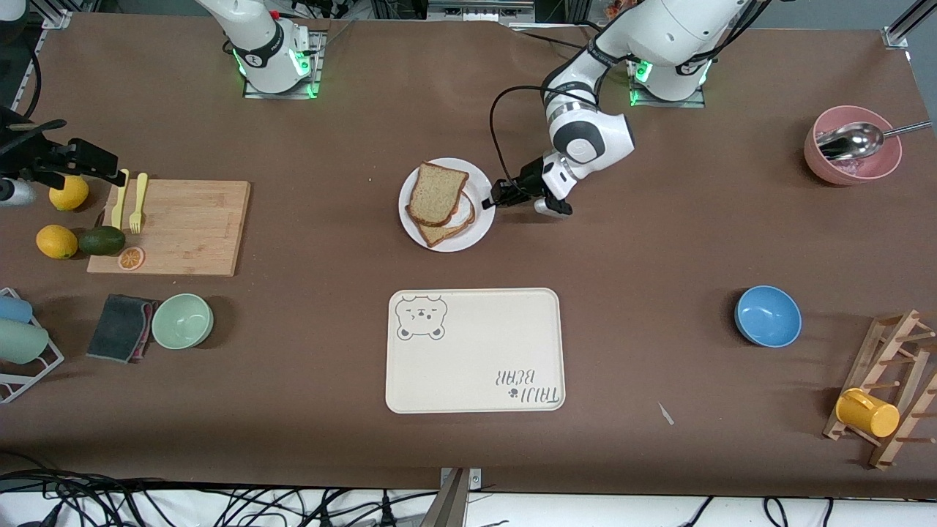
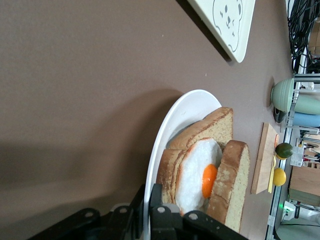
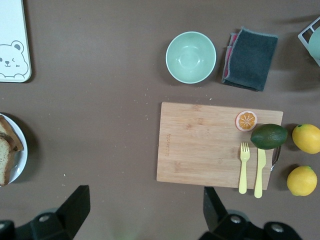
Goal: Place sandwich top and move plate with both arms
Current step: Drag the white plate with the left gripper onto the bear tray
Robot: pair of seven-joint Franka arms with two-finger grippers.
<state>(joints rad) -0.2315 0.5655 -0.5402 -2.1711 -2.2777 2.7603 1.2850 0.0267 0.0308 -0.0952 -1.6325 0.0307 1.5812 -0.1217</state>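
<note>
The white plate [image 1: 479,223] lies mid-table with the sandwich on it. The sandwich top [image 1: 437,192], a speckled brown slice, rests on the lower slice, which bears the fried egg. In the left wrist view the top slice [image 2: 235,185] leans on the egg [image 2: 200,175] over the plate's rim [image 2: 165,130]. My left gripper [image 1: 492,199] is shut on the plate's rim at the left arm's end, one finger under and one over [image 2: 148,195]. My right gripper [image 3: 146,196] is open and empty, high over bare table beside the cutting board [image 3: 217,145]. It is at the left edge of the front view.
The cream bear tray [image 1: 476,351] lies nearer the front camera than the plate. The cutting board [image 1: 176,227] with fork, knife, avocado and lemons, a green bowl [image 1: 182,320] and a cloth are at the right arm's end. A blue bowl [image 1: 767,315], pink bowl [image 1: 853,146] and mug rack are at the left arm's end.
</note>
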